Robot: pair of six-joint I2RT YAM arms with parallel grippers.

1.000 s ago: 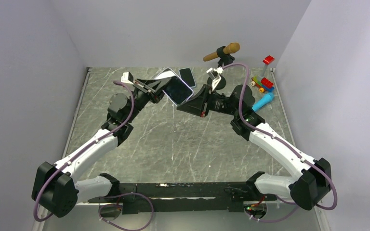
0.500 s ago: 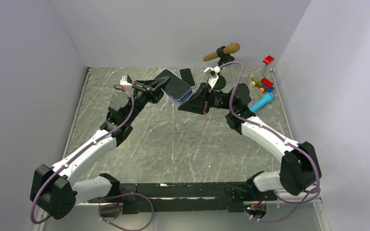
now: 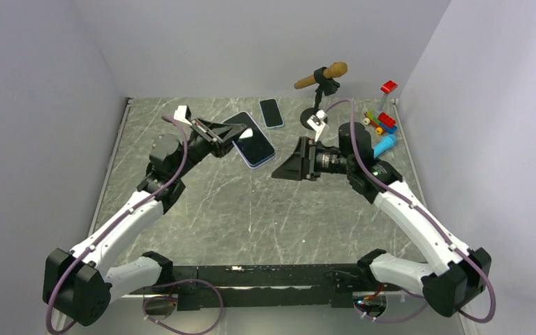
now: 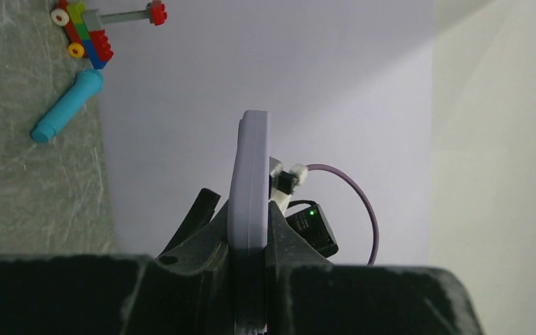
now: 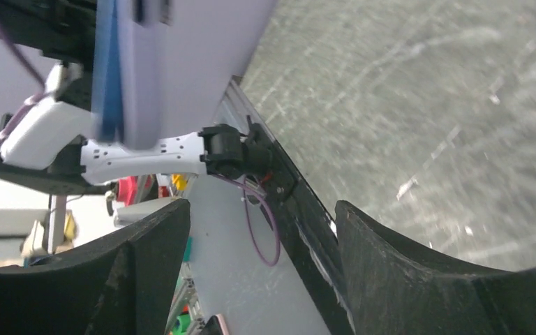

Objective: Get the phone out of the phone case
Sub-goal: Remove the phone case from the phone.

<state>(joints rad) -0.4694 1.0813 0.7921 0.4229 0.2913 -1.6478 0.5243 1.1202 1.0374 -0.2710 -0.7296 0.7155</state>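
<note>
While the left gripper (image 3: 227,135) clamps tight, the phone (image 3: 255,142) juts straight out past its fingertips, dark screen facing up. From the left wrist camera it's edge-on: the lilac phone case (image 4: 249,174) stands as a thin upright slab, pinched squarely between the two dark fingers (image 4: 206,234). That's a firm grip on the case's faces.

Over to the right gripper (image 3: 279,172): it's let go, jaws spread wide with nothing between them. It hangs just off the phone's free end, apart from it, tips aimed toward the left gripper. Its own camera shows both fingers (image 5: 408,272) splayed at the bottom of the view and the phone up ahead of them, off to one side. There it reads as a blue strip lying right against a lilac one. Whether phone and case have started to part along that edge, I can't tell; the view is blurred.

Below both tools lies the marble table (image 3: 251,216). A second phone (image 3: 271,112) lies flat on it, beyond the held one and well apart from either gripper. Behind the right gripper's wrist stands a microphone (image 3: 322,74) on its stand. Farther out on that same side are a blue cylinder (image 3: 382,146) and some toy bricks (image 3: 386,120), all untouched.
</note>
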